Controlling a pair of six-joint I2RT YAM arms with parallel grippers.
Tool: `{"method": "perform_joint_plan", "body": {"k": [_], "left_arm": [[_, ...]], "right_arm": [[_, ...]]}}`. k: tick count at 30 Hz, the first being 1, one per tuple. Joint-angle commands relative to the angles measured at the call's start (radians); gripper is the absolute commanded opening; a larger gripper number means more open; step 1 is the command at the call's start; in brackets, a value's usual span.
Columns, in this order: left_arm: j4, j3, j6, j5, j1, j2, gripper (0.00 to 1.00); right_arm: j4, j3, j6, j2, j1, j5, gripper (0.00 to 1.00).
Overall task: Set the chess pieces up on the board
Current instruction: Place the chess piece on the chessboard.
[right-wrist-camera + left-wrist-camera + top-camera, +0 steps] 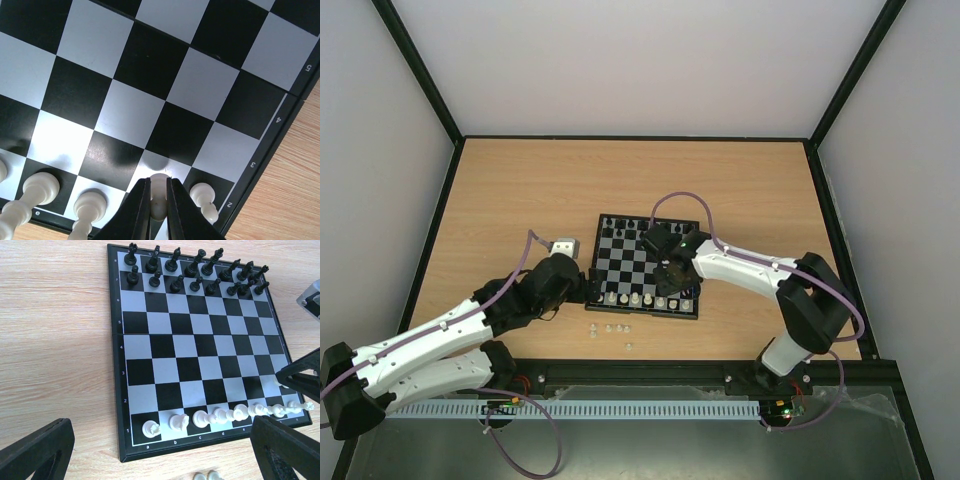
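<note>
On the wooden table (520, 190) the chessboard (625, 265) lies central. The black pieces (195, 275) fill its two far rows and the white back-rank pieces (220, 415) line the near row. The left gripper (582, 288) hangs just off the board's left edge, jaws spread wide and empty, probably to stay out of the way. The right gripper (159, 200) is pinched tight on a white pawn (159, 181), upright and low over the second row, seemingly to seat it beside another pawn (202, 196). Loose white pieces (610, 328) lie before the board.
</note>
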Motion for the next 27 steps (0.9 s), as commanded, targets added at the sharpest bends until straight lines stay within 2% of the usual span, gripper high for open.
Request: {"method": "perform_joint_plan", "body": {"k": [1,17,27], "left_arm": [[0.001,-0.006,0.007,0.003,0.006,-0.006,1.0],[0.009,-0.014,0.005,0.005,0.006,0.003,0.99],[0.007,-0.014,0.002,0.005,0.007,0.0,1.0]], "right_arm": [[-0.006,-0.018,-0.013,0.019,-0.006,-0.011,0.09],[0.004,-0.046,-0.01,0.033,-0.006,-0.028,0.09],[-0.003,-0.032,-0.013,0.02,-0.006,-0.031,0.17]]}}
